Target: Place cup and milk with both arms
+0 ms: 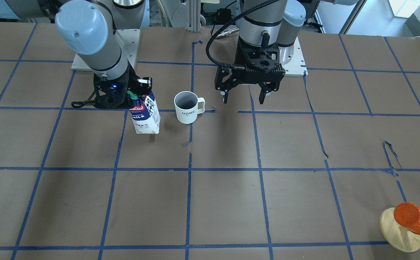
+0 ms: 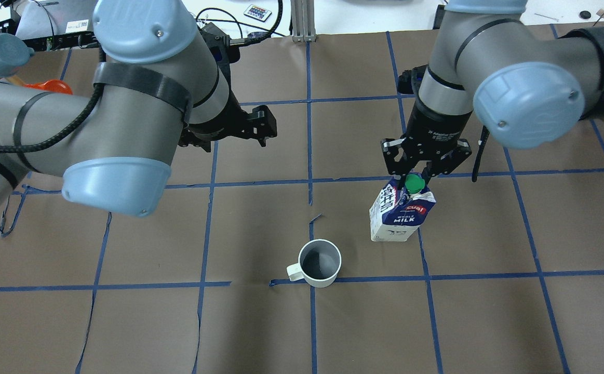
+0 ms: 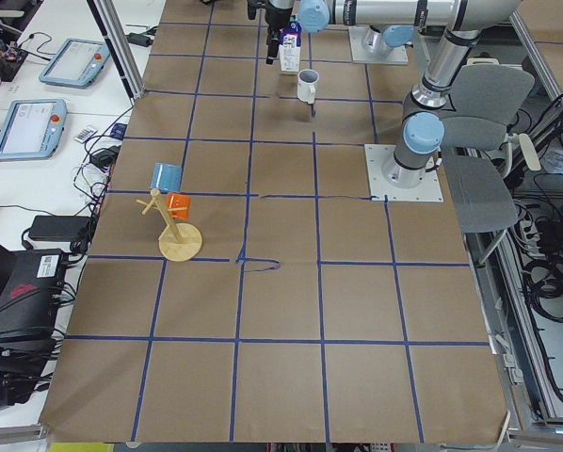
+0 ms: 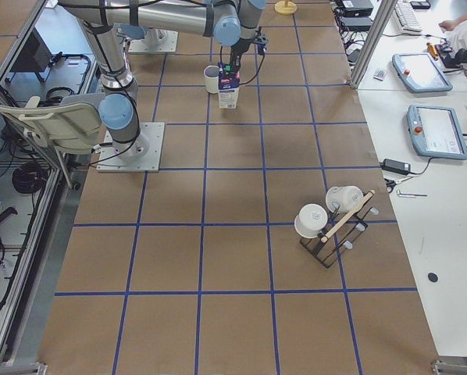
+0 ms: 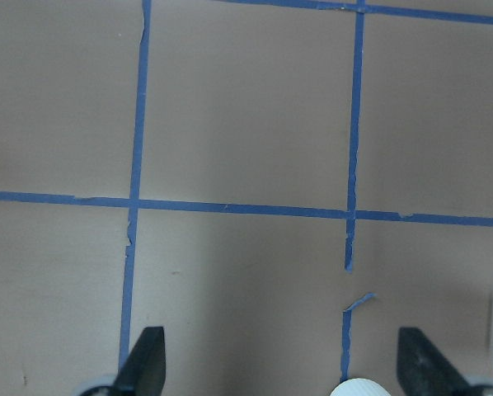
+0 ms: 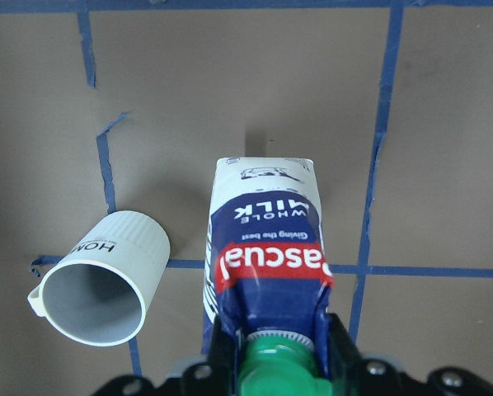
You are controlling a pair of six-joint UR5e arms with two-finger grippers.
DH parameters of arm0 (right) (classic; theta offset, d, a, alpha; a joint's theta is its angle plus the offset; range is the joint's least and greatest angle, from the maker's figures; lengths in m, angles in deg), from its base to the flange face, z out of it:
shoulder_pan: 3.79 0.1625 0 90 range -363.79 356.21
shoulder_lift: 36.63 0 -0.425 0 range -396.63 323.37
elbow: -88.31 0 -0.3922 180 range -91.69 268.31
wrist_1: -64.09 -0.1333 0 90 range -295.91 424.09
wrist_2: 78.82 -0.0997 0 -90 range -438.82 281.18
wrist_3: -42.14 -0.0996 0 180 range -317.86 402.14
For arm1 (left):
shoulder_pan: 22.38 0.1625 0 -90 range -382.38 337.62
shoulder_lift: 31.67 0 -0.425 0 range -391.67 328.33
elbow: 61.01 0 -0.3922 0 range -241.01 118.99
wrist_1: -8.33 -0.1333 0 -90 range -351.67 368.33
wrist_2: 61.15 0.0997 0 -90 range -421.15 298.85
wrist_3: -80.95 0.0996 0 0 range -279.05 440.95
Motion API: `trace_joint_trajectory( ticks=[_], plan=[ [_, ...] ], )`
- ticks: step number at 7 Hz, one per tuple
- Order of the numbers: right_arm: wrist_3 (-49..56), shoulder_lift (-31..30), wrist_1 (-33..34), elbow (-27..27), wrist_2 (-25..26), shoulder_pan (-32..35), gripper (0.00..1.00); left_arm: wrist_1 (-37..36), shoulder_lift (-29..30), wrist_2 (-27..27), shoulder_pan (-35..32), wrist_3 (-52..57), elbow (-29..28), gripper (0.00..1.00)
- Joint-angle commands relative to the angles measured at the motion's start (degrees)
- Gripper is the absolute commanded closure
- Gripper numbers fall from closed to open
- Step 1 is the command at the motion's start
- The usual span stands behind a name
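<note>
The right gripper jaws are closed on the gable of the milk. The milk hangs at centre-left of the front-facing view, near the cup on the table. The left gripper jaws are wide apart and empty. Recommended: lower the milk onto the table, open the right jaws fully, then lift vertically to avoid tipping. Legible: "Pascual", "WHOLE MILK", "HOME".

Brown, blue-gridded table — cup and a wooden stand rest on it, milk is held above it.

Only narrow gap btw cup and milk.
</note>
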State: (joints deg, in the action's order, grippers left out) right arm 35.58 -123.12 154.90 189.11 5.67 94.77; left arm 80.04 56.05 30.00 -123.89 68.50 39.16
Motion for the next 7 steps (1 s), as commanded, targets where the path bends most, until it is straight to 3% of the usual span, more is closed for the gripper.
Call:
trace_joint_trajectory(
  ticks=[1, 4, 7],
  plan=[
    [-2.56, 0.0, 3.31, 3.34, -0.03, 3.64, 0.77, 11.2, -1.93, -1.92, 5.95, 6.64, -3.99, 0.0],
    [-2.84, 0.17, 3.58, 3.79, -0.2, 4.44, 0.69, 17.3, -1.84, -2.2, 7.64, 7.8, -7.18, 0.0],
    [-3.37, 0.26, 3.67, 3.71, -2.05, 4.36, 0.66, 18.12, -1.94, -2.55, 10.53, 13.03, -7.89, 0.0]
  ],
)
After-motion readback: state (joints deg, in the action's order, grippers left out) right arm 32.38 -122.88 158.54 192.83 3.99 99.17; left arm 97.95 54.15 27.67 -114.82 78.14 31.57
